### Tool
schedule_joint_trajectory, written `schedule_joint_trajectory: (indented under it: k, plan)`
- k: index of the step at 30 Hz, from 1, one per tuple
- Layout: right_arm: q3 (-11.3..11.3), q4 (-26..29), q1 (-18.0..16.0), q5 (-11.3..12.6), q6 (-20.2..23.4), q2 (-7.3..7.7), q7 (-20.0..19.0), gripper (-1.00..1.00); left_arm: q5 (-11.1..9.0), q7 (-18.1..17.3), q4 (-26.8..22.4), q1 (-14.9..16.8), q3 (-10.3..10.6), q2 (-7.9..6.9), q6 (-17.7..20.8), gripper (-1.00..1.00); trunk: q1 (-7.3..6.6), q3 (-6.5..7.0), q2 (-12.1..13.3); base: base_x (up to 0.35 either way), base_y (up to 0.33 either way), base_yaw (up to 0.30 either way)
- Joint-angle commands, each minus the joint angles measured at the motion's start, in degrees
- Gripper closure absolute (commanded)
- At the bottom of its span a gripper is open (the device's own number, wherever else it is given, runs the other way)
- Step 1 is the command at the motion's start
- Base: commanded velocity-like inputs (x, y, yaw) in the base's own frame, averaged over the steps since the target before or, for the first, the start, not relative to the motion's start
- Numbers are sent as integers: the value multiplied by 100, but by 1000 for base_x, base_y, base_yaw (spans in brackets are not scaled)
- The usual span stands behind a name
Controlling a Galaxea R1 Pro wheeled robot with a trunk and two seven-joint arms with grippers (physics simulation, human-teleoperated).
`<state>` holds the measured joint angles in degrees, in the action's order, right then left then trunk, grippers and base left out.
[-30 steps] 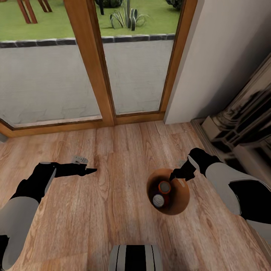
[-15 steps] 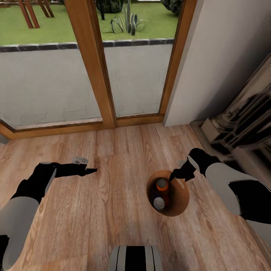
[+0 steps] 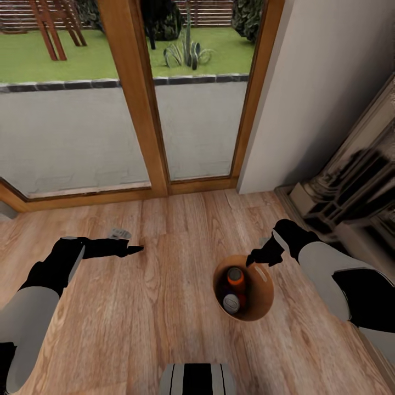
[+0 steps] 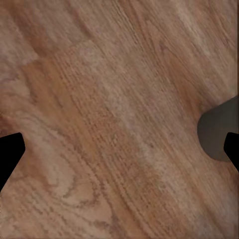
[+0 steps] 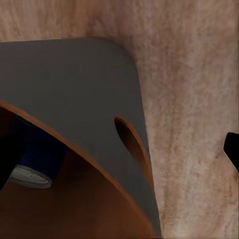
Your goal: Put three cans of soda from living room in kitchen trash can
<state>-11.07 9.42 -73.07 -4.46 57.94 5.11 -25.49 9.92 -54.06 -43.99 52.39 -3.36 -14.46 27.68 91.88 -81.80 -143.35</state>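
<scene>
The trash can (image 3: 262,293) stands on the wood floor (image 3: 164,307) at five o'clock from the glass doors (image 3: 137,109), two soda cans (image 3: 235,277) inside. The right gripper (image 3: 253,259) hovers at its one o'clock rim, fingers spread, holding nothing. The left gripper (image 3: 131,250) hangs at nine o'clock, also spread.

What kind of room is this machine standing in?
Probably a living room of a house: pale wood floor, wood-framed glass doors looking onto a garden, and a fireplace surround at the right.
</scene>
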Motion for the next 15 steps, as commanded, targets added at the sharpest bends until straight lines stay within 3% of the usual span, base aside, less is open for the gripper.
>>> schedule_joint_trajectory:
  k: [1, 8, 15]
  plan:
    - [-1, 29, 19, -2, 1, 0, 0, -100, 1, 0, 1, 0, 1, 1, 0, -100, -2, 23, 2, 0, 0, 0]
    - [0, 143, 133, -2, 6, -5, 5, -100, 1, 0, 16, 0, 2, 4, 1, -100, -20, 178, 11, 0, 0, 0]
    - [6, 161, 156, -2, 7, 12, 1, -100, 4, 2, 21, 0, 2, 4, 1, -100, -171, 304, 287, 0, 0, 0]
